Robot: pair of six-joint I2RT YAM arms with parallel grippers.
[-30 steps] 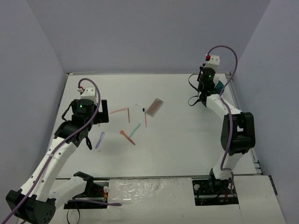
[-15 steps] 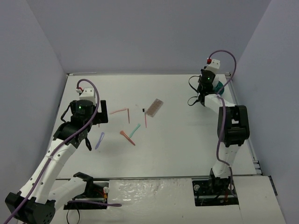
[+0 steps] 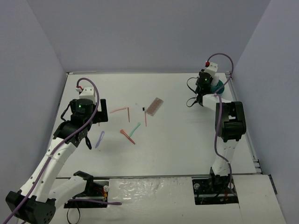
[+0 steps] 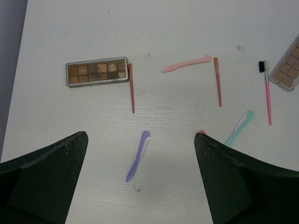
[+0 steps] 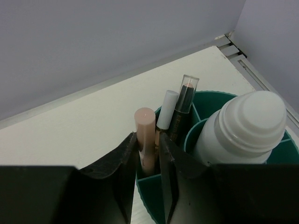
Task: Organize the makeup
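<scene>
From above, the tub (image 3: pixel 218 87) is only a teal sliver behind the right wrist, and one palette (image 4: pixel 96 74) lies out of sight under the left arm. In the left wrist view the second palette (image 4: pixel 288 63) is cut off by the frame edge, and an orange tip (image 4: pixel 201 132) barely shows past a finger. The right gripper (image 5: pixel 148 139) is down in the tub, its jaws set narrowly either side of a pink tube (image 5: pixel 145 119). Whether they pinch it cannot be told, and the tube's foot is hidden. The tube stands upright in the tub, close beside a white-capped stick (image 5: pixel 167 108) and a dark stick (image 5: pixel 185 95); whether all three share a compartment is unclear. A separate compartment holds a white bottle (image 5: pixel 245 123). The left gripper (image 4: pixel 140 140) is spread wide and holds nothing. It hangs well left of the tub over loose makeup: a lilac applicator (image 4: pixel 138 158), a mint applicator (image 4: pixel 240 125), a pink spatula (image 4: pixel 186 66), a red stick (image 4: pixel 131 91), an orange stick (image 4: pixel 217 84) and a brush (image 4: pixel 267 100).
</scene>
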